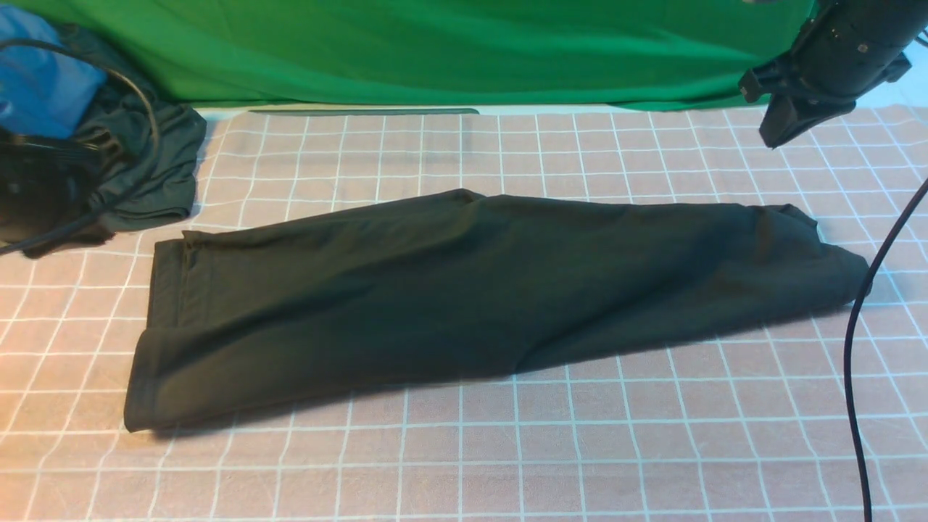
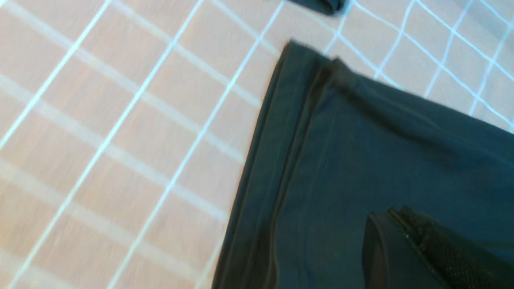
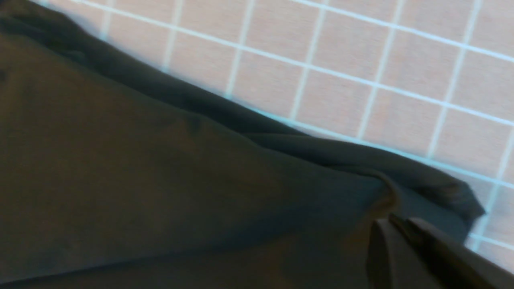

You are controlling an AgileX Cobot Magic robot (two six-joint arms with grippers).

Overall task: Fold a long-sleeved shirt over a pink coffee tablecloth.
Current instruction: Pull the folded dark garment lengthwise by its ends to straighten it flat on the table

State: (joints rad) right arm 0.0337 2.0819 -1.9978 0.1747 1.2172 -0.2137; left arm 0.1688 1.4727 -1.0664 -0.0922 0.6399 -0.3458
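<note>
A wide dusty-pink tablecloth (image 1: 652, 449) with a thin white grid of squares covers the whole surface. In the middle of it lies a large black cotton shirt (image 1: 471, 290), folded into one long flat band, its left end nearer and its right end farther. At the far left corner a smaller dark garment (image 1: 145, 167) lies bunched on the cloth's edge, just beside a blue cloth (image 1: 36, 87).

Matt dark soft cloth shirt (image 1: 464, 290), matt woven pink tablecloth (image 1: 580, 449), smooth green backdrop fabric (image 1: 435, 51), lightly creased
</note>
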